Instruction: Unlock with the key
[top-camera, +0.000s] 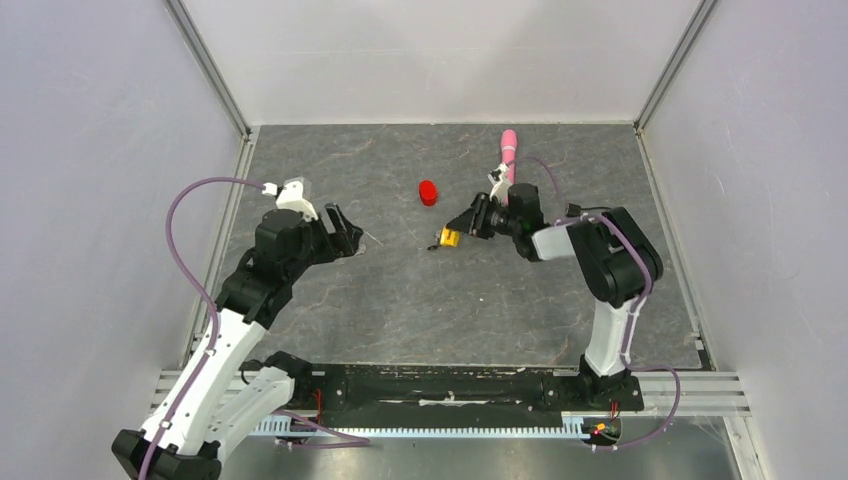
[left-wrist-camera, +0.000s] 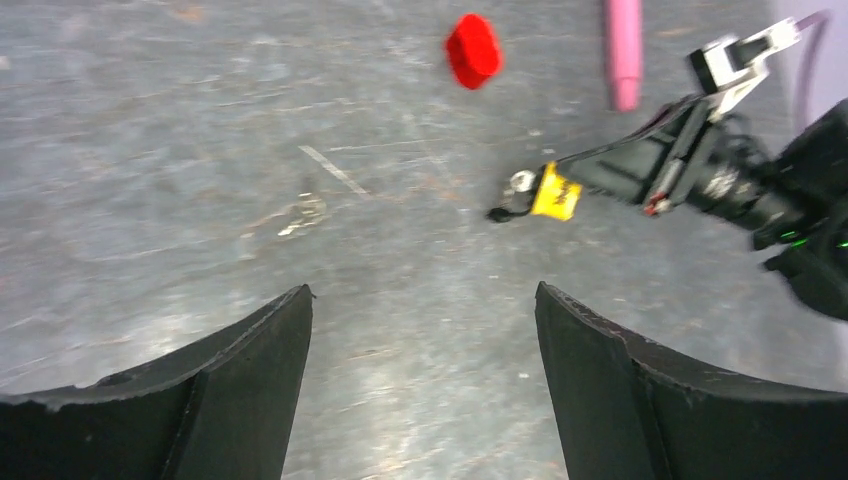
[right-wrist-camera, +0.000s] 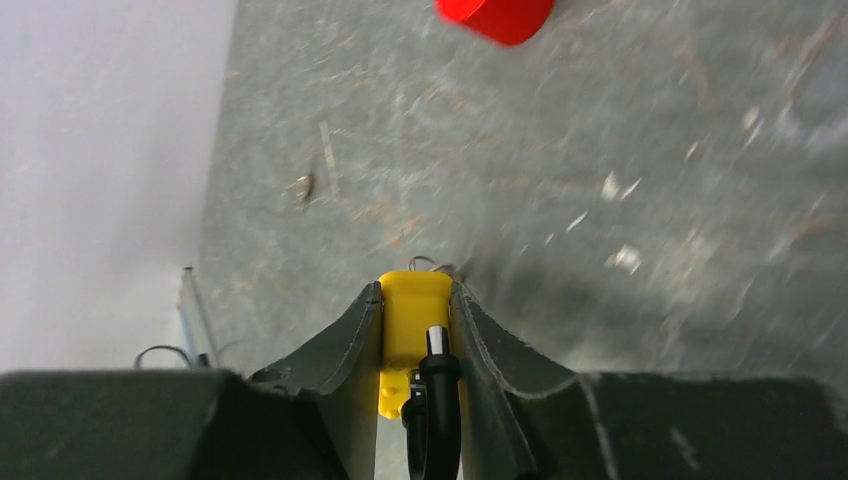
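My right gripper (top-camera: 464, 226) is shut on the small yellow padlock (top-camera: 450, 238), holding it a little above the table near the middle. In the right wrist view the padlock (right-wrist-camera: 412, 305) sits between both fingers, with a black-handled, silver-tipped key at its near end. In the left wrist view a tiny silvery piece (left-wrist-camera: 520, 182) shows at the padlock's (left-wrist-camera: 557, 194) free end; it is too small to tell what it is. My left gripper (top-camera: 345, 232) is open and empty, left of the padlock and well apart from it (left-wrist-camera: 422, 290).
A red cap (top-camera: 428, 192) lies behind the padlock, also in the left wrist view (left-wrist-camera: 472, 48). A pink stick (top-camera: 509, 150) lies at the back right. Pale scratches (left-wrist-camera: 300, 212) mark the grey table. Walls enclose the left, back and right sides.
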